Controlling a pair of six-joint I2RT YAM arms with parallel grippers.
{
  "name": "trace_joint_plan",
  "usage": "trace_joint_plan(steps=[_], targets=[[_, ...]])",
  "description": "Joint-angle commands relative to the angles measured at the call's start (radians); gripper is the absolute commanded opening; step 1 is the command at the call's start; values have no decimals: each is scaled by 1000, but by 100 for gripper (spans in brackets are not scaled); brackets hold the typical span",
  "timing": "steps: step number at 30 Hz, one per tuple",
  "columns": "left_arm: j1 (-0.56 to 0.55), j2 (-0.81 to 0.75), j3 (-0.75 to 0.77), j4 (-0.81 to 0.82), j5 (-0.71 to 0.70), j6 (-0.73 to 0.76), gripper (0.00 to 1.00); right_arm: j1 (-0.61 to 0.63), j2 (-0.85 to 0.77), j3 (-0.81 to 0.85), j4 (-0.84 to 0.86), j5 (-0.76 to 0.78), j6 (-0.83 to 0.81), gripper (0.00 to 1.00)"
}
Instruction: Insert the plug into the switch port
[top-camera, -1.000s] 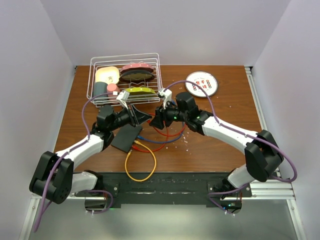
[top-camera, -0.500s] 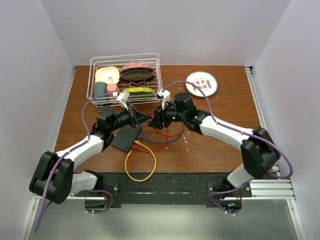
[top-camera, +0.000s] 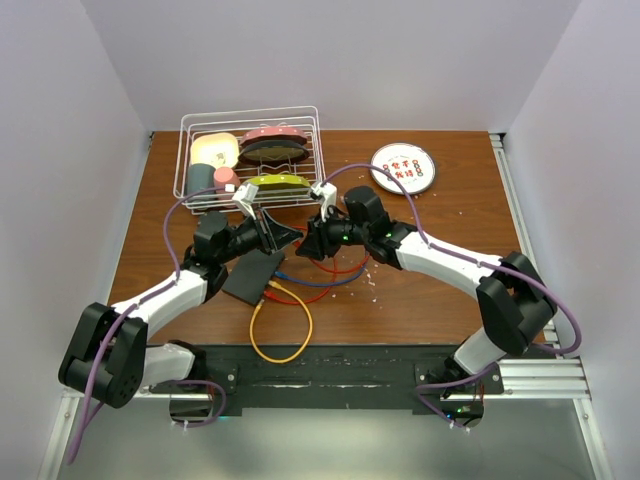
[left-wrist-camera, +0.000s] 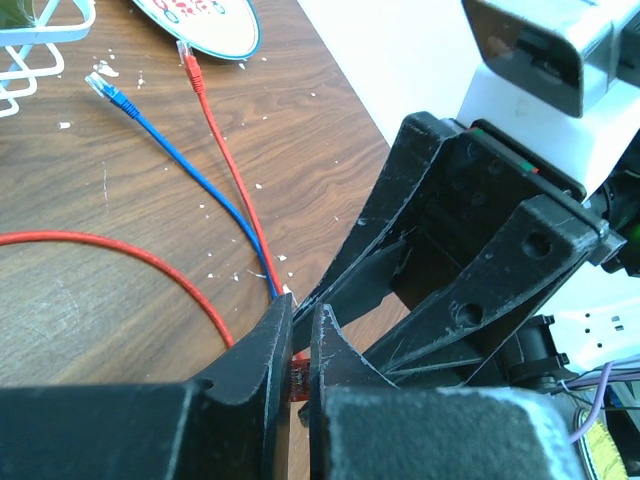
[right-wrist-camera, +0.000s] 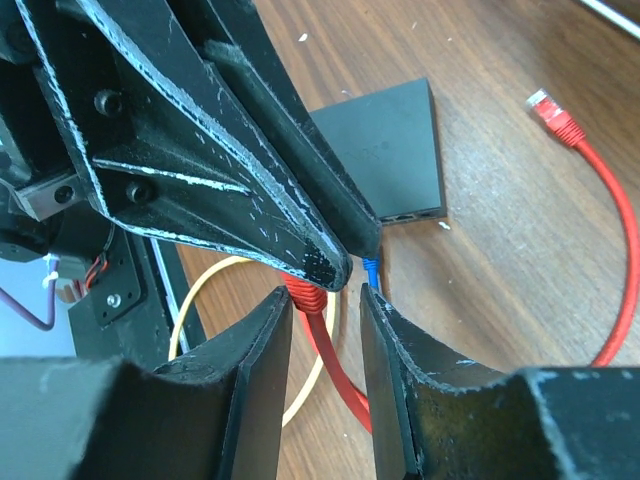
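The switch (top-camera: 252, 276) is a flat black box on the table below my left gripper; its socket edge shows in the right wrist view (right-wrist-camera: 385, 150). My left gripper (top-camera: 288, 236) is shut on the red plug (left-wrist-camera: 293, 380), held above the table. In the right wrist view its fingers pinch the plug (right-wrist-camera: 306, 296). My right gripper (right-wrist-camera: 322, 315) is open, its jaws either side of the red cable (right-wrist-camera: 340, 375) just behind the plug, tip to tip with the left gripper (left-wrist-camera: 300, 310).
A blue cable (left-wrist-camera: 190, 165) and a red cable end (left-wrist-camera: 186, 55) lie on the wood near the white disc (top-camera: 403, 167). A yellow cable (top-camera: 262, 345) loops by the near edge. A wire basket (top-camera: 250, 120) of dishes stands at the back left.
My right gripper has moved a little left, closing in on the left gripper's tips. The left arm and the switch have not moved.
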Motion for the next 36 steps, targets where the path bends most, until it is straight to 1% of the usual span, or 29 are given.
trace_joint_plan(steps=[1,3,4,5,6,8,11,12,13,14,15,16,19,22,28,34,36], targets=[[4,-29,-4,43,-4,-6,0,6,0,26,36,-21,0,36],[4,-29,-2,43,-4,-8,0,6,-3,21,39,-17,1,26],[4,-29,-2,44,-4,-8,0,8,-6,19,38,-8,1,19],[4,-29,-2,43,-4,-8,0,8,-7,21,38,-4,3,8],[4,-27,-2,44,-4,-8,0,6,-12,19,38,-1,3,4],[4,-25,-4,43,-4,-6,0,6,-16,18,38,15,6,0],[4,-22,-6,44,-7,-3,1,8,-13,22,26,39,0,0],[4,-24,-6,32,-8,9,10,6,-12,23,20,42,-4,0],[4,-24,2,18,-22,17,41,6,-9,27,15,47,-8,0],[6,-24,10,-3,-37,26,50,8,-4,30,-2,56,-16,0],[6,-25,19,-52,-51,50,55,6,-3,32,-8,58,-20,0],[7,-30,37,-78,-86,61,63,6,0,33,-13,59,-25,0],[11,-42,69,-151,-154,96,73,8,11,32,-31,65,-42,0],[17,-39,111,-214,-210,132,78,6,34,42,-53,65,-60,0],[63,-18,152,-304,-292,191,78,6,109,65,-83,59,-105,0],[148,7,128,-385,-414,283,78,6,206,118,-142,56,-152,0],[191,27,114,-384,-406,303,78,8,246,142,-165,55,-163,0]])
